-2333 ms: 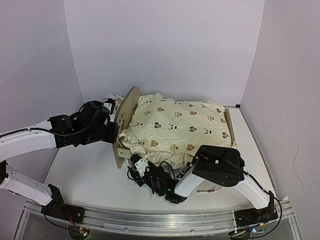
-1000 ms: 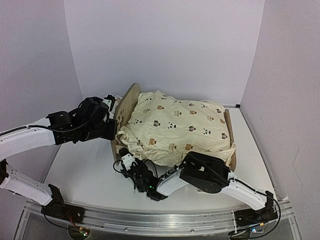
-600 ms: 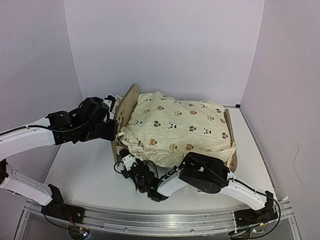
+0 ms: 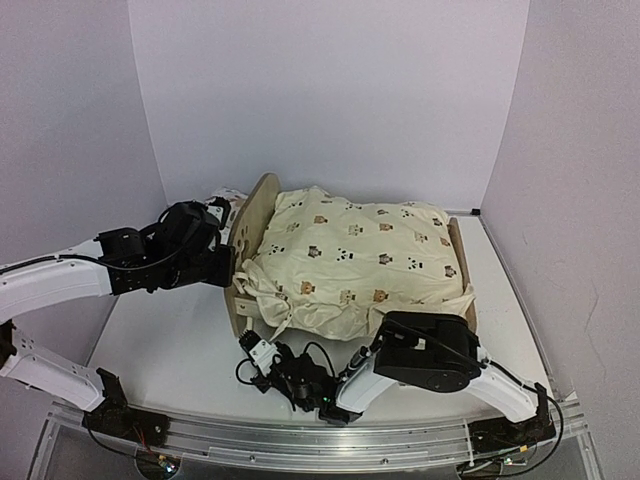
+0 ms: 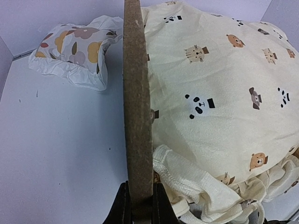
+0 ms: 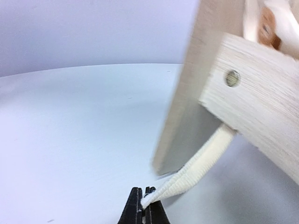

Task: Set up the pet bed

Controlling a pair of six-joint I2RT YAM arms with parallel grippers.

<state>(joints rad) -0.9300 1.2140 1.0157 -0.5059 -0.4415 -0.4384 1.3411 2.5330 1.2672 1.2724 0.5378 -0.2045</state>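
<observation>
Right gripper [image 6: 142, 191] pinching cream strap [image 6: 202, 160], pet bed [image 6: 261, 93] just above, left gripper [image 5: 140, 205] clamping its end board [image 5: 136, 93]

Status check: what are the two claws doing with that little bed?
Left gripper shut on pet bed end board. Right gripper shut on cream strap at frame's corner. Quilt heaped on bed, pillow outside it.

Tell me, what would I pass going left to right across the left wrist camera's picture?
Printed pillow → pet bed's end board → animal-print quilt.
</observation>
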